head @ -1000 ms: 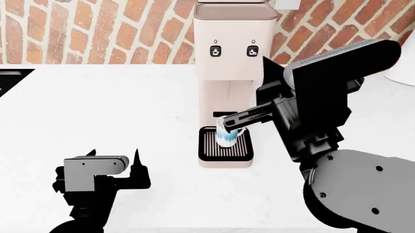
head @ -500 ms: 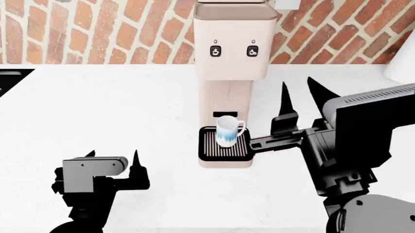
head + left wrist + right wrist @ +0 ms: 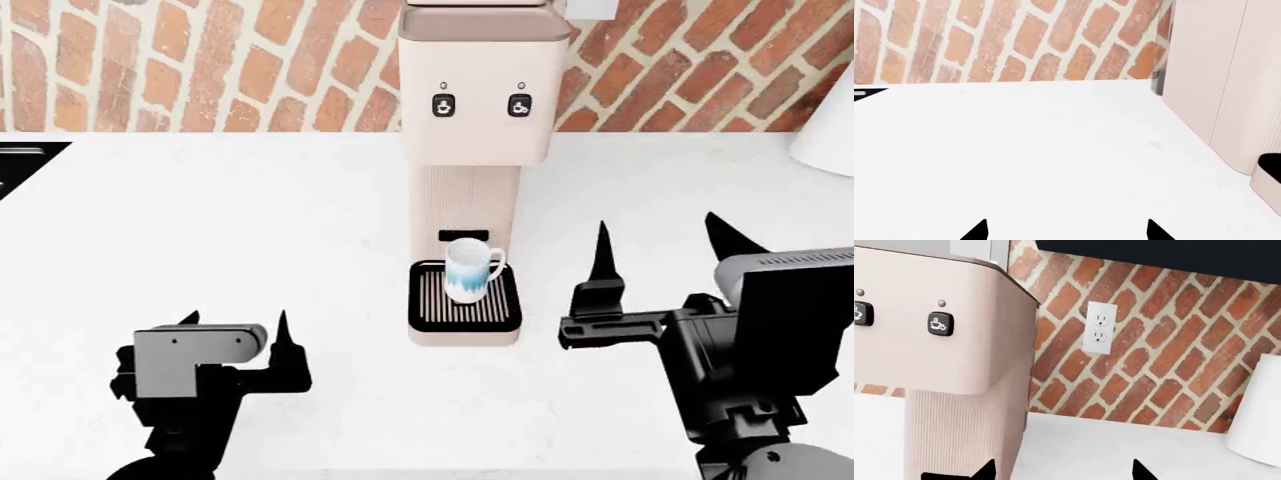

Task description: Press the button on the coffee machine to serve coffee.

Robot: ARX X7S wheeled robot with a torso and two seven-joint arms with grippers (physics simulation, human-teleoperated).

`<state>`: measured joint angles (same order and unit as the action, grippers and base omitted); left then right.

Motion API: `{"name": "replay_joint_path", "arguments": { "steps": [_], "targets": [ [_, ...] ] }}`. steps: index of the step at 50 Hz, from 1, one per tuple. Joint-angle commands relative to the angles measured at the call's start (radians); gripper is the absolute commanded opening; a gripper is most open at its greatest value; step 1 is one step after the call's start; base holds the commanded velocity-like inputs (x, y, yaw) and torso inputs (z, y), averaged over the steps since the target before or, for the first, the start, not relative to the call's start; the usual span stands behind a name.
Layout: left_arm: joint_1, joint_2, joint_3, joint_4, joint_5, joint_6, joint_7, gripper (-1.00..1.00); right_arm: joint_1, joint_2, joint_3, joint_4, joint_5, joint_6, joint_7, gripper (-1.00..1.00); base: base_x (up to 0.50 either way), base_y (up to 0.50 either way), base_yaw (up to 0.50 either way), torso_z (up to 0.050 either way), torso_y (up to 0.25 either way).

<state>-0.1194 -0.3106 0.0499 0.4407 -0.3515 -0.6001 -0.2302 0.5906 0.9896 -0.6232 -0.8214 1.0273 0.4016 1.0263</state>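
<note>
Pressing stage: coffee machine (image 3: 471,150) stands at the brick wall, mug (image 3: 470,270) on its drip tray (image 3: 463,310). Right gripper (image 3: 663,255), fingers spread and empty, should close, rise, and squarely meet 1 button (image 3: 519,105).

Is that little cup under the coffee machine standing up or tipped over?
Upright. The cup stands on the coffee machine's black drip tray, handle out sideways, its opening facing up.
</note>
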Motion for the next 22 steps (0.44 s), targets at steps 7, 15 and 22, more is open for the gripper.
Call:
{"name": "replay_joint_path", "arguments": {
  "steps": [7, 15, 22],
  "targets": [
    [-0.008, 0.002, 0.002, -0.011, 0.009, -0.002, -0.004, 1.00, -0.222, 0.041, 0.034, 0.150, -0.106, -0.228, -0.097, 1.00, 0.00, 0.00, 0.00, 0.000, 0.000],
    [-0.009, -0.001, 0.001, -0.037, 0.012, 0.013, -0.004, 1.00, -0.261, 0.042, 0.032, 0.186, -0.117, -0.263, -0.120, 1.00, 0.00, 0.00, 0.00, 0.000, 0.000],
    [-0.010, -0.006, 0.017, -0.073, 0.033, 0.033, -0.004, 1.00, -0.323, 0.020, 0.034, 0.268, -0.138, -0.345, -0.163, 1.00, 0.00, 0.00, 0.00, 0.000, 0.000]
  ]
}}
